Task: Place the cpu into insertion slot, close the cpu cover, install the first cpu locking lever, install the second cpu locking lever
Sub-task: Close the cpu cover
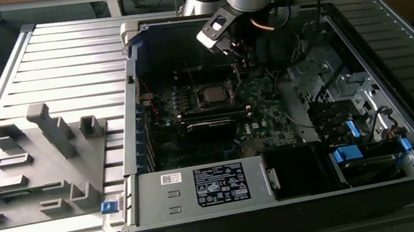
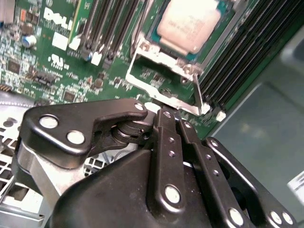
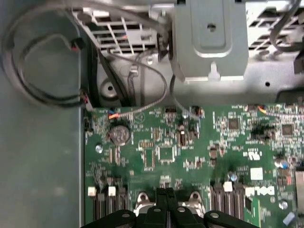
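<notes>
An open computer case lies on the slatted desk, covering the middle and the exterior view's right side. A grey holder block sits on the desk near the edge at the exterior view's left. A power box with a white label fills the case's near edge. The green board lies flat on the case floor, with a long black memory stick just nearer than the socket.

The arm reaches down into the case from the far edge. In the exterior view the gripper hangs over the board, just beside the socket towards the far edge.

In the second wrist view the cpu lies flat inside the insertion slot, grey top up. The cpu cover is swung open off the chip, and the green board shows through its window. The gripper has its two black fingers pressed side by side, with barely a seam between them. Their tips sit right at the cover's free edge. I cannot tell whether the thin plate is pinched between them or only touched.

In the first wrist view the gripper points at the board, with a round coin battery and a grey metal bracket beyond it.
</notes>
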Controlling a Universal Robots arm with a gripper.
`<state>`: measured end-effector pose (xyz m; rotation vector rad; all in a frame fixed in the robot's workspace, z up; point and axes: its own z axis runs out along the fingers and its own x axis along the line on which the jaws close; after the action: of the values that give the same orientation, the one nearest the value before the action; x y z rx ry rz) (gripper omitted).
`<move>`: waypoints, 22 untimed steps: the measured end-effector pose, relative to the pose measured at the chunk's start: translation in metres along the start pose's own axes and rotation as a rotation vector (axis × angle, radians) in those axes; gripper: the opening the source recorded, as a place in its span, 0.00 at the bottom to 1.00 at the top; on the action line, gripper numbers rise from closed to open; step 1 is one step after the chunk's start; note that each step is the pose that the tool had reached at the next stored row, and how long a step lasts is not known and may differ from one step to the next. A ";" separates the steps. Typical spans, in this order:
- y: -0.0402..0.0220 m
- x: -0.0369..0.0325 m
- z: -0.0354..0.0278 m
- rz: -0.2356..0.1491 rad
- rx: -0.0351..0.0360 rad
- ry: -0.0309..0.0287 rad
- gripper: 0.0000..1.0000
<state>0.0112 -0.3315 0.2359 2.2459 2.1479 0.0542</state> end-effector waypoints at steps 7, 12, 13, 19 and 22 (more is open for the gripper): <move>-0.0170 -0.0007 -0.0006 0.000 -0.0024 0.0000 0.11; -0.0246 -0.0010 -0.0009 0.000 -0.0034 0.0001 0.11; -0.0246 -0.0011 -0.0009 0.000 -0.0034 0.0001 0.11; -0.0250 -0.0011 -0.0009 0.000 -0.0025 0.0001 0.11; -0.0250 -0.0011 -0.0008 0.000 0.0039 -0.0011 0.11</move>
<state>-0.0138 -0.3314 0.2354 2.2474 2.1496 0.0487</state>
